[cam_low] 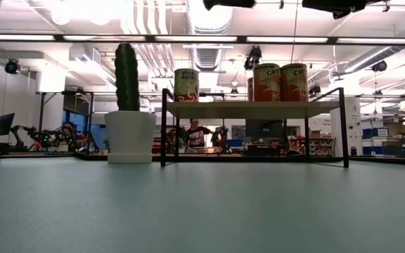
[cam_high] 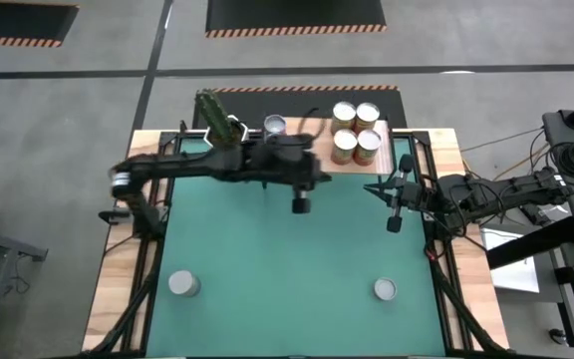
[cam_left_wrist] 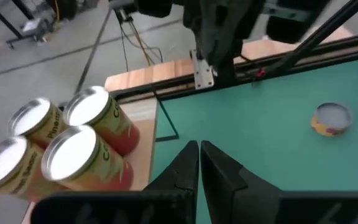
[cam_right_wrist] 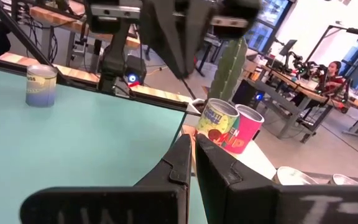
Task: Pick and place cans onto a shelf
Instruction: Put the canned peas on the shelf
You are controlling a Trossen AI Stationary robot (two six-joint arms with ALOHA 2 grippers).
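The left arm hides part of the shelf point(cam_high: 382, 135) from above, so of six cans only four clustered ones point(cam_high: 357, 132) and one apart point(cam_high: 275, 126) show on it. Two more cans point(cam_high: 183, 284) stand near the green mat's point(cam_high: 287, 249) front. The left gripper point(cam_high: 301, 204) and right gripper point(cam_high: 395, 223) hover closed and empty.

**Little lettering legible on the cans**

On the shelf point(cam_low: 253, 109), an orange can point(cam_low: 266, 82) shows "Co" at its top edge. In the left wrist view, a tan can point(cam_left_wrist: 35, 122) beside the other 3 carries what looks like "Pinea". Other labels are too blurred to read.
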